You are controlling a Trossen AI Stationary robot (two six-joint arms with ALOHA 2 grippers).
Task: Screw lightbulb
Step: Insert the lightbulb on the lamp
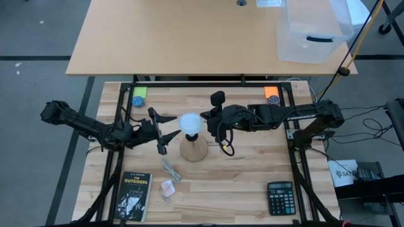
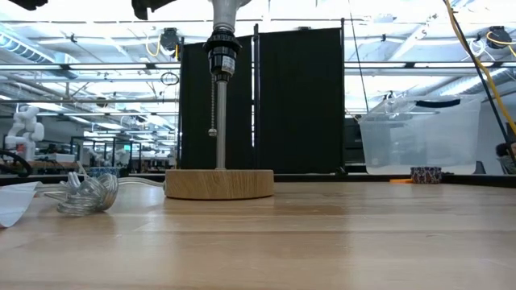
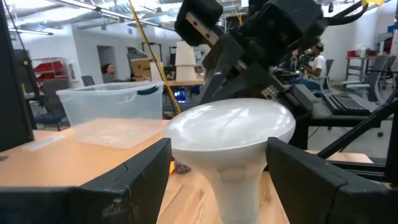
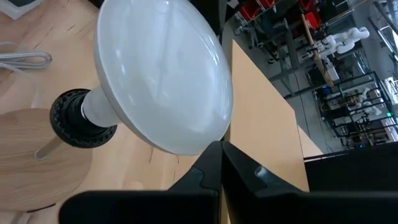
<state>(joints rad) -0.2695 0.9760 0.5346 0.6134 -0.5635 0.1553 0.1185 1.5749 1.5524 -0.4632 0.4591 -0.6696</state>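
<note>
The high view looks down at a slant; the low view sits level at tabletop. Both wrist views closely share the lightbulb (image 3: 231,127).

Beyond the wooden worktable (image 1: 252,183) stands a tan desk (image 1: 177,38) carrying a clear plastic bin (image 1: 312,31). The floor (image 1: 31,82) beside the desk is grey. Behind the worktable in the low view, 2 black panels (image 2: 298,101) block part of a bright hall with ceiling light strips (image 2: 81,71).
</note>
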